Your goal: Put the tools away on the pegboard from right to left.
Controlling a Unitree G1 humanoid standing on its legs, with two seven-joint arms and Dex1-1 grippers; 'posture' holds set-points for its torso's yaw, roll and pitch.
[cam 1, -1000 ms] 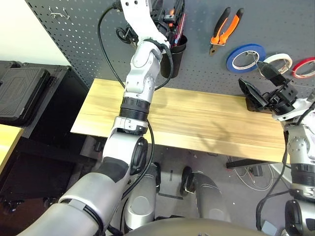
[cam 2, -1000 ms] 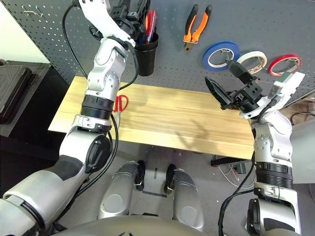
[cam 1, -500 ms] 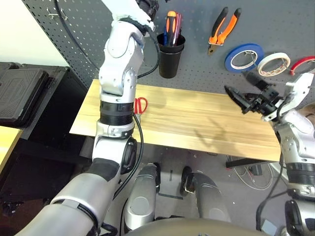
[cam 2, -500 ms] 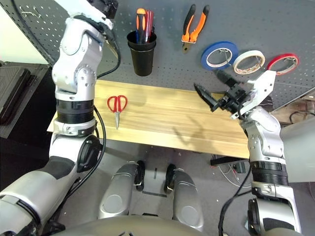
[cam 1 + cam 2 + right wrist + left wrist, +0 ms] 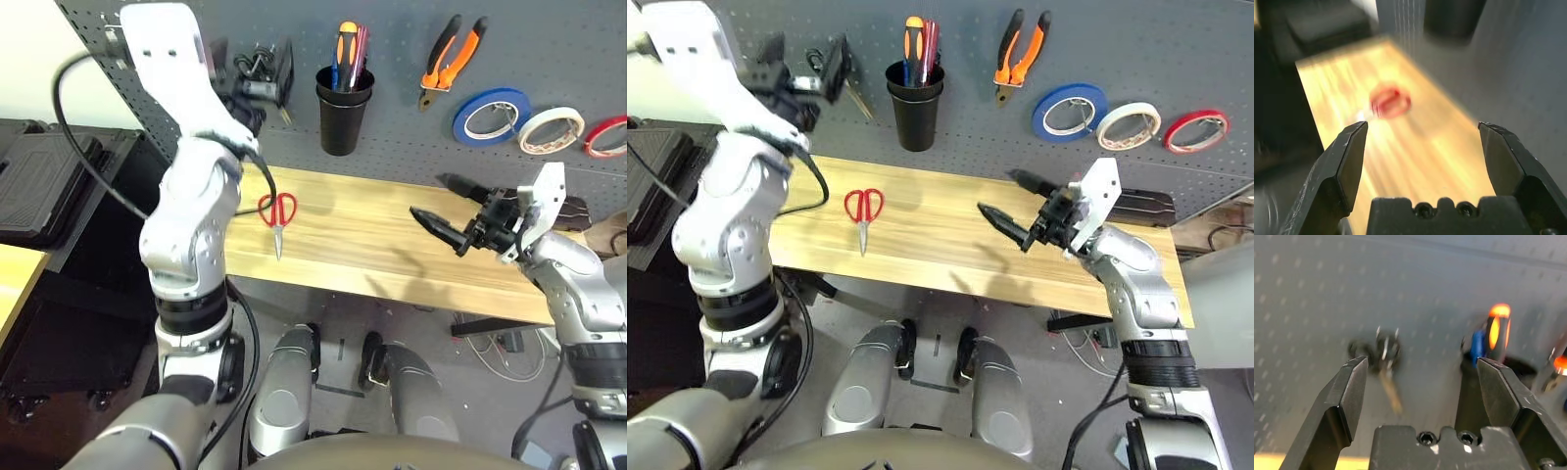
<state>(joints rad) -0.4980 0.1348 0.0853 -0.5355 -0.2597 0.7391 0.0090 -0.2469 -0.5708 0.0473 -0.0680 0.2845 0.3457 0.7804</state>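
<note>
— Three tools already sit on the pegboard (image 5: pixel 1176 49): the cream-white tape roll (image 5: pixel 1128 125) at two o'clock, the pliers (image 5: pixel 1021 54) near one, and the screwdriver (image 5: pixel 914 39) upright in the black cup holder (image 5: pixel 915 116) at twelve. A second ago the left arm was up at that cup; now it has swung away toward ten o'clock and the screwdriver stays put.

— So that one's released?

— I'd judge so. The left gripper (image 5: pixel 1422 396) has its fingers spread wide with nothing between them, pointing at the board near the black-handled scissors (image 5: pixel 838 73), which hang at eleven and aren't part of the job.

— What's left, then?

— One item, the leftmost: the red-handled scissors (image 5: pixel 862 210), lying flat on the wooden table (image 5: pixel 950 230) at nine o'clock, blades toward the near edge.

— And the right arm?

— It has dropped from the tape rolls toward the table's centre. The right gripper (image 5: pixel 1019 211) is also spread apart and empty, hovering above the wood at about three o'clock, aimed toward the scissors but well apart from them.

— Which arm takes them?

— Probably the left, being nearer, though that's only my reading.
</note>
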